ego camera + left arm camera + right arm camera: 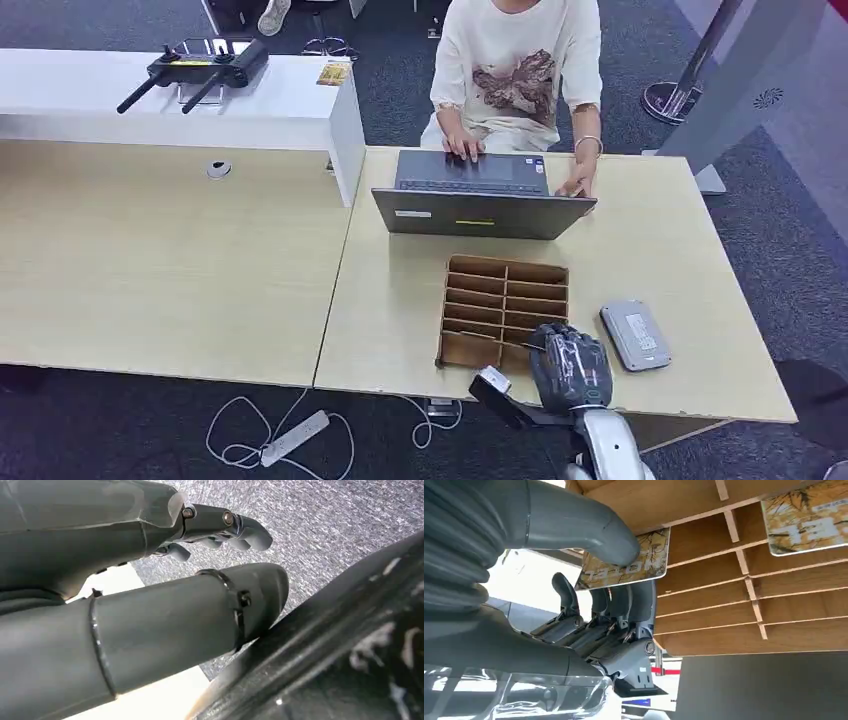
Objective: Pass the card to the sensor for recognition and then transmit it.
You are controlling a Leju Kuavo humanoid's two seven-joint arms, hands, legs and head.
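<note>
A wooden slotted card rack (505, 272) stands on the desk in front of me, and a grey card sensor (635, 335) lies flat just right of it. My right hand (570, 365) is at the rack's near right corner. In the right wrist view its thumb (589, 527) presses on a gold-patterned card (639, 560) with the fingers (624, 605) under it, so the card is pinched at the rack (724, 595). A second patterned card (806, 517) sits in another slot. My left hand (220, 530) hangs over grey carpet, fingers apart, holding nothing.
An open laptop (480, 195) stands right behind the rack, with a person (515, 70) typing on it across the desk. A white counter (150, 100) at the back left carries a black controller (195, 68). A power strip (295, 438) lies on the floor.
</note>
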